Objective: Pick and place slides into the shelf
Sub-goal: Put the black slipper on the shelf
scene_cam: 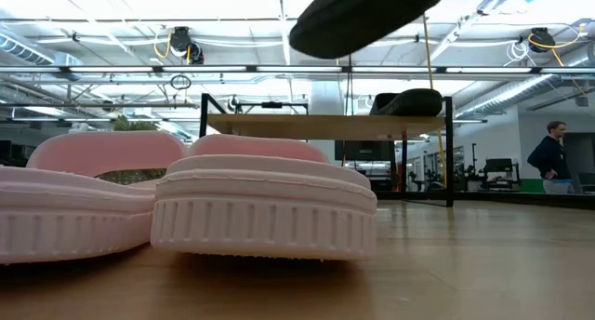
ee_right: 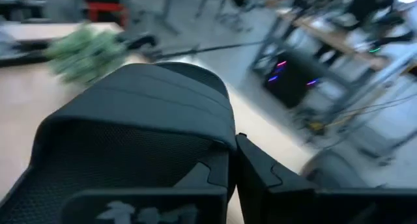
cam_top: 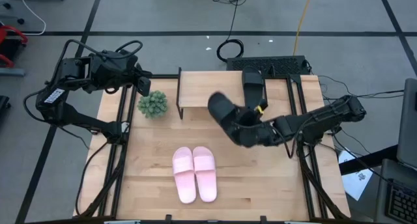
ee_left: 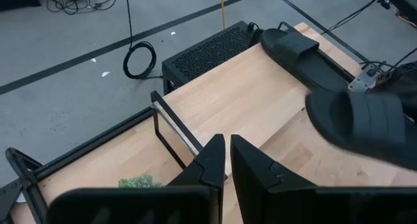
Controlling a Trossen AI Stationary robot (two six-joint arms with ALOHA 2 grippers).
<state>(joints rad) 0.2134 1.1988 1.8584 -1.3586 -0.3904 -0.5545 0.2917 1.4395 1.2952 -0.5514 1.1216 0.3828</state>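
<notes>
One black slide (cam_top: 253, 87) lies on the right part of the shelf's wooden top (cam_top: 202, 87). The other black slide (cam_top: 225, 113) (scene_cam: 363, 18) hangs in the air over the shelf's near edge, with my right gripper (cam_top: 246, 131) shut on it. In the low view it floats high above the shelf. The pink pair (cam_top: 194, 172) lies side by side, soles down, on the table's near middle. My left gripper (cam_top: 144, 86) waits shut and holding nothing above the table's far left corner, beside the shelf's left end. My right gripper holds the black slide at its side edge beside the strap (ee_right: 218, 149), pinched between the two fingers (ee_right: 260, 178). The fingers come from the table's right, slanting slightly down. The slide is lifted clear of shelf and table, tilted, one end pointing toward the far left.
A small green plant (cam_top: 152, 103) stands on the table just left of the shelf. A black box (cam_top: 273, 64) sits behind the shelf at the table's far edge. A person (scene_cam: 553, 157) stands far off in the room.
</notes>
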